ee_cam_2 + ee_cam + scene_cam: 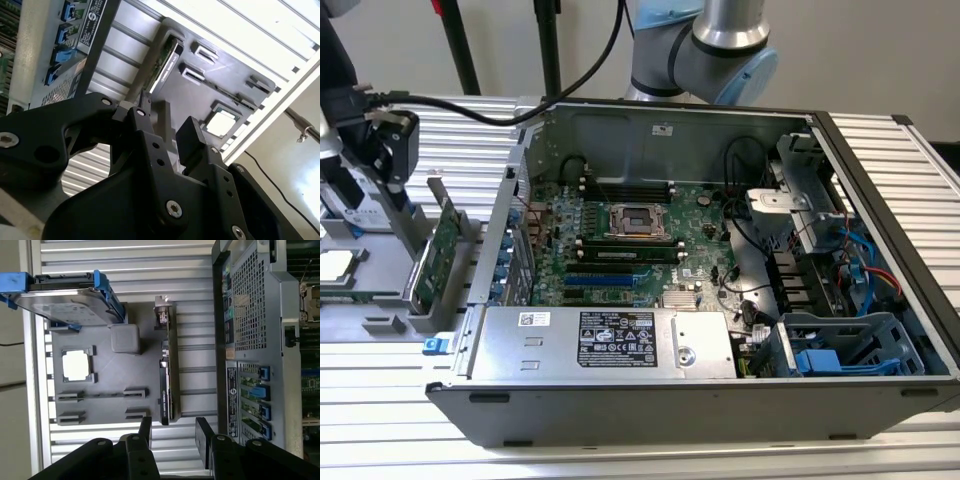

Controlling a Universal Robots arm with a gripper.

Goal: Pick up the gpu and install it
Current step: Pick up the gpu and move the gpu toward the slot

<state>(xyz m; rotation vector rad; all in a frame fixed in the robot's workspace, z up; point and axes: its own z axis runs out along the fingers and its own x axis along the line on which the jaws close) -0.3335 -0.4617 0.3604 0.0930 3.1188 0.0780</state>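
The gpu [436, 252] stands on edge in a slot of a grey holder tray [382, 322], at the exterior view's left, beside the open computer case [720, 400]. In both wrist views I see its thin edge, green board on one side and black shroud on the other [167, 375] [163, 56]. My gripper [173, 422] [167, 122] is open and hovers just off one end of the card. Its two black fingers [202, 437] stand apart with nothing between them and do not touch the card.
On the same tray stand a silver hard drive in a blue frame [65, 297] and a square processor chip [76, 365]. The case's rear wall with blue slot tabs [252, 390] lies close beside the card. Inside the case are the green motherboard [630, 240] and a silver power supply [610, 340].
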